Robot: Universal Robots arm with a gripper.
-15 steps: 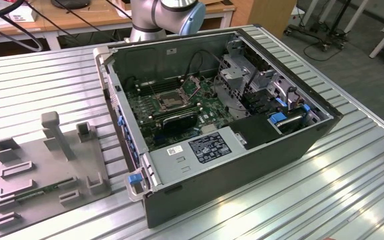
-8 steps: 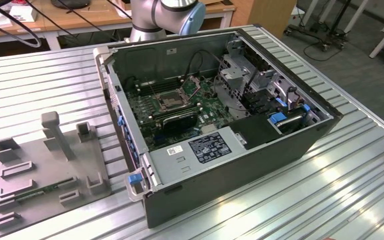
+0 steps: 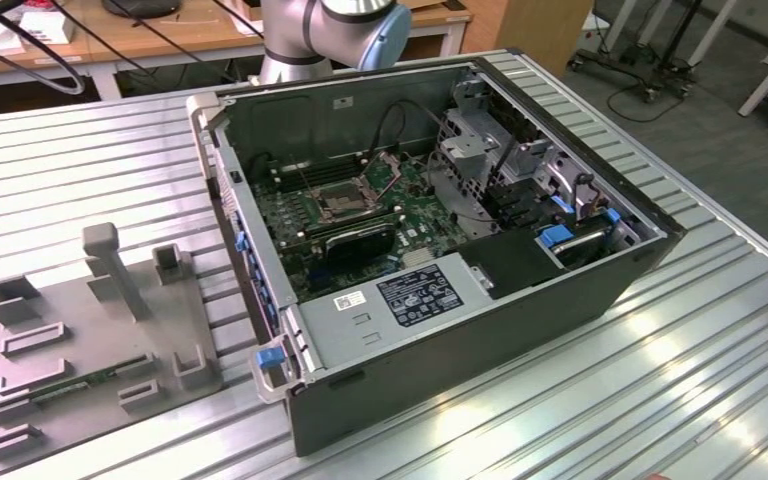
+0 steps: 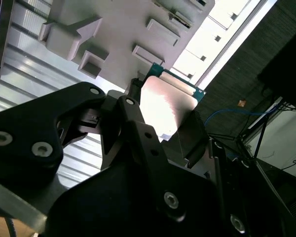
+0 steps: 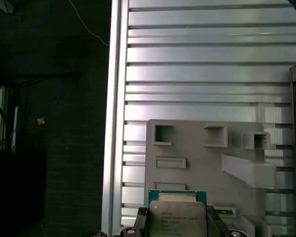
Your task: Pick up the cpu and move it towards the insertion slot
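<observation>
You are looking at two containers in the exterior view. The open computer case [image 3: 491, 330] is lying on its side across the middle of the frame on the ribbed metal table [image 3: 77, 160]. It is holding a green circuit board [image 3: 418, 190]. The insertion slot [image 3: 340, 205] is sitting on that board just left of frame centre, its shiny silver frame ringing a dark middle. Long thin black memory slots [image 3: 311, 170] are running just above it. A grey metal box [image 3: 398, 295] is filling the case's lower end, and a metal drive cage [image 3: 478, 160] is standing toward the upper right.

At the lower left of that frame, the grey plastic tray [image 3: 91, 340] is carrying upright posts and shallow recesses. A narrow green circuit strip [image 3: 91, 383] is lying in one of its slots.

Now to your gripper [image 4: 165, 106]. In both wrist views its black fingers [image 4: 130, 116] are pressing in on opposite edges of the cpu [image 4: 170, 98], closed just to the chip's width. You are holding the cpu [image 5: 177, 215] in the gripper [image 5: 177, 223], and it is hanging above the tray [image 5: 207, 158] rather than lying in a recess.

The chip is showing a pale silver-white face with rounded corners and a thin green rim peeking out along its far edge. In the first wrist view small dark print is showing on the face. In the second wrist view the face is glaring bright.
</observation>
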